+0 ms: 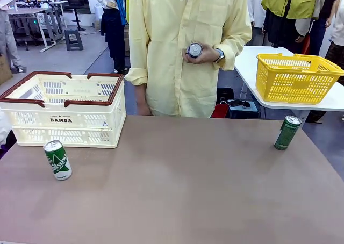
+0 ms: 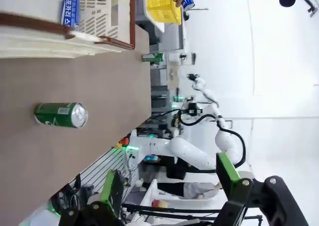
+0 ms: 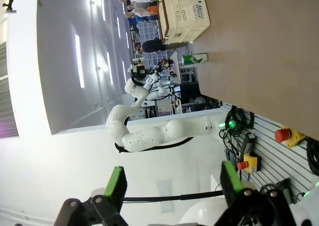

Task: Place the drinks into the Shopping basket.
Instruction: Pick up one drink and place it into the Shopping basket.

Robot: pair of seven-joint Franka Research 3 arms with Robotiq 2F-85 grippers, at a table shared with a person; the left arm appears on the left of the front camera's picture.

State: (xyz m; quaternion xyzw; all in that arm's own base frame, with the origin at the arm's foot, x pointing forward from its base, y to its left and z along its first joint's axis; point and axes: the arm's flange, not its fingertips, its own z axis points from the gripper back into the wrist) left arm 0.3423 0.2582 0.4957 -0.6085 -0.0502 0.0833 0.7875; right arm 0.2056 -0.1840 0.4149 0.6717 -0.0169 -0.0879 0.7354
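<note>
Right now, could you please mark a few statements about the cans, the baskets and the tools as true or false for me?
1. The green-and-white can stands on the table, on the robot's side of the cream basket. True.
2. The dark green can lies inside the yellow basket. False: it stands on the brown table, at the robot's right, and the yellow basket sits on a separate white table.
3. The person's hand holds a can at chest height. True.
4. The left tool is shut on a can. False: it is open, with nothing between its fingers.
</note>
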